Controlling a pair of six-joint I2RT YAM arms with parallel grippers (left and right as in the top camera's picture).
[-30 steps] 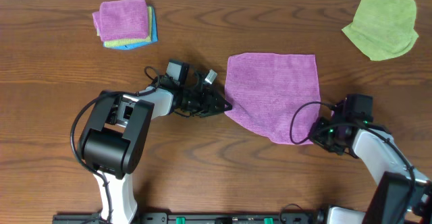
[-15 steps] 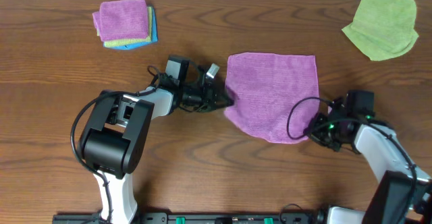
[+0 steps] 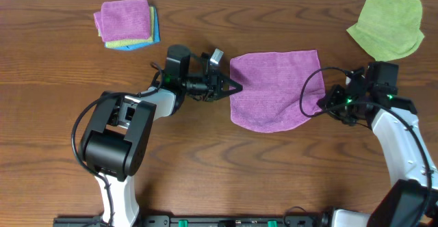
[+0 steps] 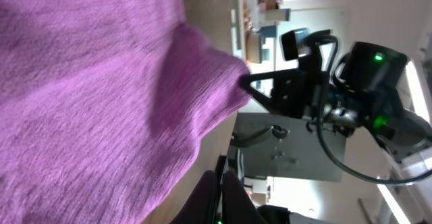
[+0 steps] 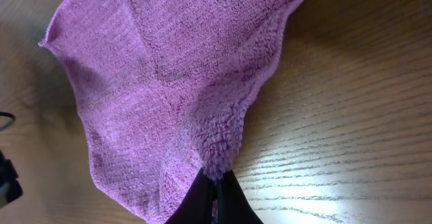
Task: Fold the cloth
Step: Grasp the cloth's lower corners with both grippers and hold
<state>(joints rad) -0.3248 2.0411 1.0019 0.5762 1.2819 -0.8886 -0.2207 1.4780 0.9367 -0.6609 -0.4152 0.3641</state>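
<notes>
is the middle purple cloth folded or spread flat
Spread out, not folded: the left gripper and right gripper hold the cloth by its near corners, lifted.

No word, label, brand or number reads legibly on the purple cloth (image 3: 270,94) or the wooden table (image 3: 205,176) beneath it.

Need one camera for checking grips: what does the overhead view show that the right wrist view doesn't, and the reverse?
Only overhead: the left gripper at the left edge of the cloth, the stack of folded cloths and the lime-green cloth. Only right wrist: close up, the fuzzy corner bunched and pinched between the fingers. Both: the purple cloth lying on the wooden table, with the right gripper shut on its edge.
</notes>
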